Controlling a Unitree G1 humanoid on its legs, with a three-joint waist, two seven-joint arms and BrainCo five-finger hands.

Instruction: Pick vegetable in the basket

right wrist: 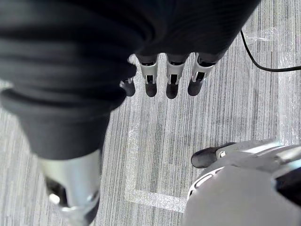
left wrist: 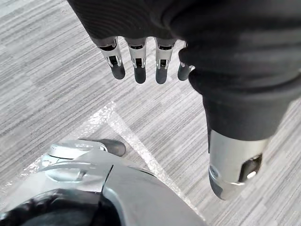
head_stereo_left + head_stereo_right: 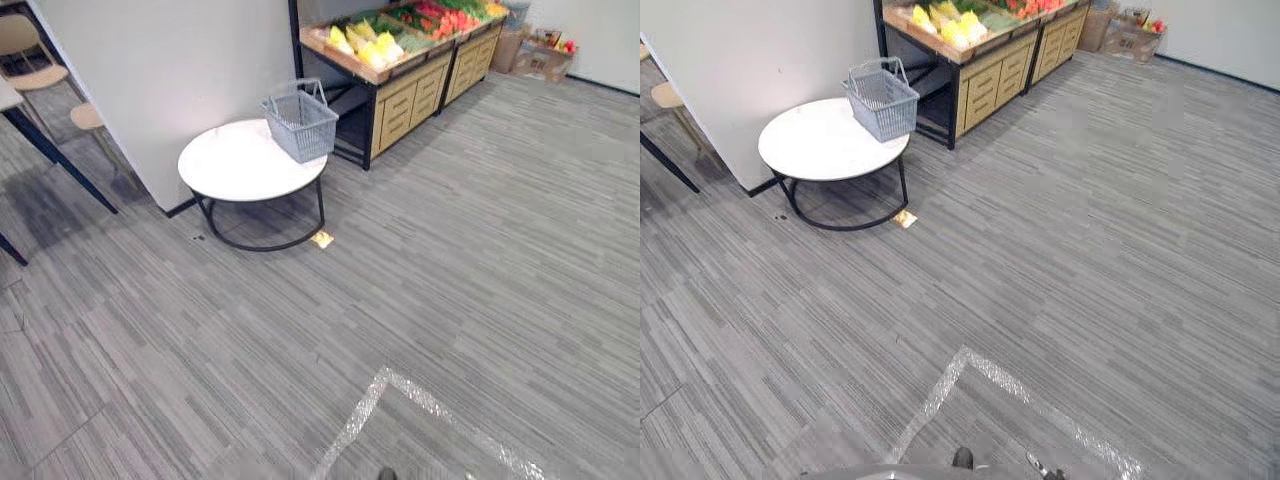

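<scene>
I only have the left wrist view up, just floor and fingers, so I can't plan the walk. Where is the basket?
Observer: The grey basket stands on a round white table, at the table's edge toward a wooden produce stand.
Operator: Is anything in it?
Observer: I see nothing through its mesh; it looks empty.
Operator: And the vegetables?
Observer: Yellow, green and red produce lies on top of the stand, just beyond the table.
</scene>
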